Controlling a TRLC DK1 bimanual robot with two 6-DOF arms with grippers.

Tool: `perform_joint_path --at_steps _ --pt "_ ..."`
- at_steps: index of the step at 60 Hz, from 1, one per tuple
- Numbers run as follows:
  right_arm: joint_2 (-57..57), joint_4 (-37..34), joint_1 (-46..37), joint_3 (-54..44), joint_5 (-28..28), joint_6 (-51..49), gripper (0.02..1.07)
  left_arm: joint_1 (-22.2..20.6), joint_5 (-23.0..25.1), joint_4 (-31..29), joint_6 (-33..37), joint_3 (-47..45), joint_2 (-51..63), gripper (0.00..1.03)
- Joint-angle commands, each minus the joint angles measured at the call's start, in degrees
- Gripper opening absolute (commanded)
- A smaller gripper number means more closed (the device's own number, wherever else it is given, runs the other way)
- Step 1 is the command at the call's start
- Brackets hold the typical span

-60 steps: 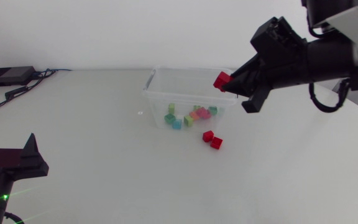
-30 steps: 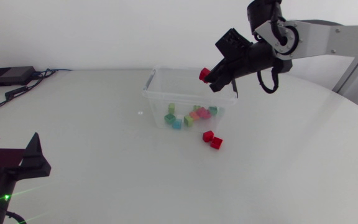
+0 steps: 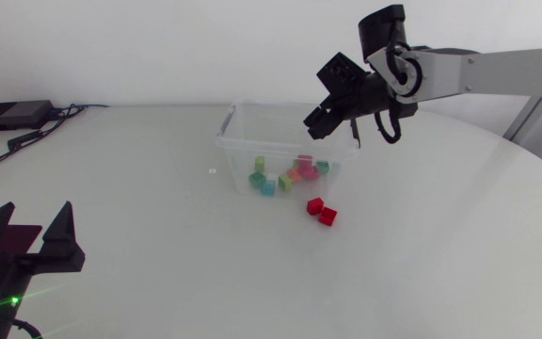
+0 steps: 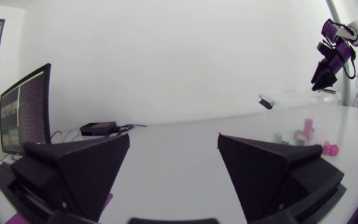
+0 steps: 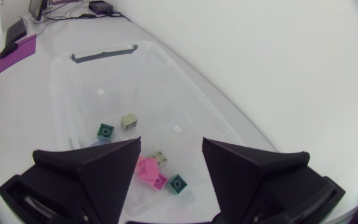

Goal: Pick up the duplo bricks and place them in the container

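Note:
The clear plastic container [image 3: 226,143] stands at mid-table with several green, teal and pink duplo bricks [image 3: 267,186] on its floor. Two red bricks [image 3: 322,211] lie on the table just in front of its right end. My right gripper [image 3: 315,123] hangs over the container's right rear part, open, with nothing between its fingers. In the right wrist view the gripper [image 5: 171,144] looks down at a slant into the container [image 5: 61,93] at a pink brick [image 5: 151,173] and teal ones [image 5: 105,130]. My left gripper [image 3: 38,224] rests open near the front left edge, far from the bricks.
A black box with cables [image 3: 12,115] lies at the table's far left. In the left wrist view the open left gripper [image 4: 174,138] faces bare tabletop, and the container [image 4: 297,99] shows far off beside its finger.
My right gripper carried a red brick leftward over the container and opened. The brick is no longer between its fingers. The left gripper has shifted slightly.

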Motion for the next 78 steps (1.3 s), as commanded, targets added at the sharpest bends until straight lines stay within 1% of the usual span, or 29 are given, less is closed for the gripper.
perform_joint_path --at_steps 1,7,10,19,22,25,30,35,39,44,52,55,60,63,69,78 --pt "-4.67 0.87 0.15 -2.9 0.42 1.3 1.02 0.23 0.81 -0.46 -1.88 -0.95 -0.61 0.99" --pt "-10.83 0.87 0.06 -7.29 0.42 1.22 1.02 1.02 1.96 -1.43 -4.51 -0.78 -0.52 0.99" --pt "-13.64 0.87 -0.11 -9.49 0.51 1.39 1.02 1.55 2.48 -1.69 -4.51 -0.69 -0.52 0.99" --pt "-25.15 0.16 0.06 -20.03 0.33 1.13 1.02 2.86 5.82 -2.48 -5.3 -0.6 -0.43 0.99" --pt "-29.19 -0.45 0.42 -23.64 0.15 0.95 1.02 3.04 7.58 -3.01 -6.62 -0.51 -0.43 0.99" --pt "-33.15 -1.33 0.59 -27.77 -0.2 0.78 1.02 3.04 8.02 -3.1 -7.85 -0.51 -0.17 0.99" --pt "-36.23 -1.51 0.85 -32.78 -0.28 0.69 1.02 2.86 8.55 -3.36 -8.82 -0.51 -0.08 0.99" --pt "-36.84 -0.45 0.77 -39.19 0.33 -0.36 1.02 3.04 8.55 -3.36 -8.82 -0.51 0.36 0.99" --pt "-35.52 0.6 0.68 -42.18 0.33 -0.72 1.02 3.04 8.55 -3.54 -8.64 -0.51 0.36 0.99" --pt "-32.27 4.21 0.59 -45.52 0.42 -1.33 1.02 2.95 8.55 -3.54 -8.82 -0.42 1.24 0.99" --pt "-24.54 8.07 -0.64 -45.17 -0.02 -1.68 1.02 2.6 8.55 -3.45 -8.64 -0.51 1.15 0.99" --pt "-21.37 9.92 -1.08 -44.47 -0.11 -1.86 1.02 2.95 8.55 -3.27 -8.29 -0.51 0.1 0.99" --pt "-16.54 10.8 -1.69 -42.45 -1.16 -1.95 1.02 3.04 8.46 -3.01 -8.2 -0.6 -0.52 0.99" --pt "-12.14 13.17 -2.31 -41.04 -1.43 -2.03 1.02 3.22 8.46 -3.01 -8.2 -0.51 -0.43 0.99" --pt "-6.26 15.63 -3.8 -38.05 -2.22 -2.47 1.02 3.04 8.46 -3.01 -8.2 -0.6 -0.52 0.99" --pt "-0.89 16.33 -5.12 -34.45 -3.8 -3.0 1.02 3.04 8.46 -3.01 -8.2 -0.51 -0.43 0.99"
